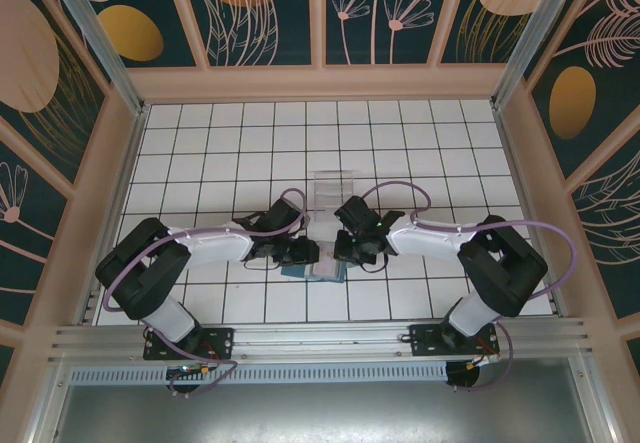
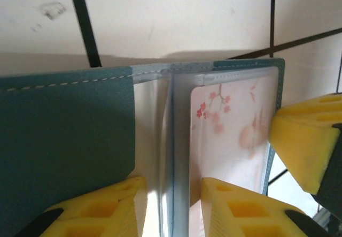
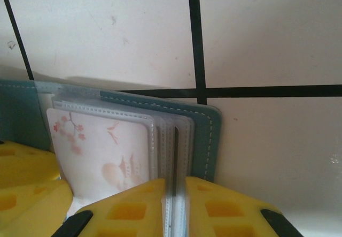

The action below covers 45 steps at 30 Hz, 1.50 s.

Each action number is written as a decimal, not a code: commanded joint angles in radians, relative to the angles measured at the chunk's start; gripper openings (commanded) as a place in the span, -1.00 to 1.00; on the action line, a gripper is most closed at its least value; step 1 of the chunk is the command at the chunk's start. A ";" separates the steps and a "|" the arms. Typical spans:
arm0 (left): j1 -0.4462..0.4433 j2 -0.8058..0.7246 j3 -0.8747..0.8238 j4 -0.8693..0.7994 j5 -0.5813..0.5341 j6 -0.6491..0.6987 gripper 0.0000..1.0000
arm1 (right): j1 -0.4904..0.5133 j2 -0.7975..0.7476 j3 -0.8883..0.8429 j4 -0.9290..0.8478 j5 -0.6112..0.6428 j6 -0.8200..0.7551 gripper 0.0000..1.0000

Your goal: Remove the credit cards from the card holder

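Near front edge of table (image 1: 400, 133), between arms, card holder (image 2: 64, 140) lies open. Left gripper (image 2: 171, 186) is part open over clear sleeves (image 3: 165, 140) by spine; right gripper (image 3: 173, 183) clamps their outer edges, likely bracing wallet and fanning pages. Blossom-printed credit card (image 2: 230, 135) sits inside sleeve, not yet out.

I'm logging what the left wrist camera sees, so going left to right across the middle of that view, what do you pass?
The card holder's teal cover → its clear sleeves → the blossom-print credit card → a yellow finger of the right gripper.
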 commanded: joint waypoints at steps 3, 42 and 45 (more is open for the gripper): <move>0.006 0.000 0.000 -0.110 -0.093 0.032 -0.37 | 0.008 0.015 0.018 -0.026 0.023 -0.008 -0.64; 0.011 -0.093 -0.121 0.248 0.032 -0.147 -0.43 | -0.086 0.058 0.016 -0.007 0.087 -0.114 -0.84; 0.020 -0.076 -0.136 0.297 0.058 -0.165 -0.43 | -0.086 0.058 0.012 -0.004 0.081 -0.110 -0.84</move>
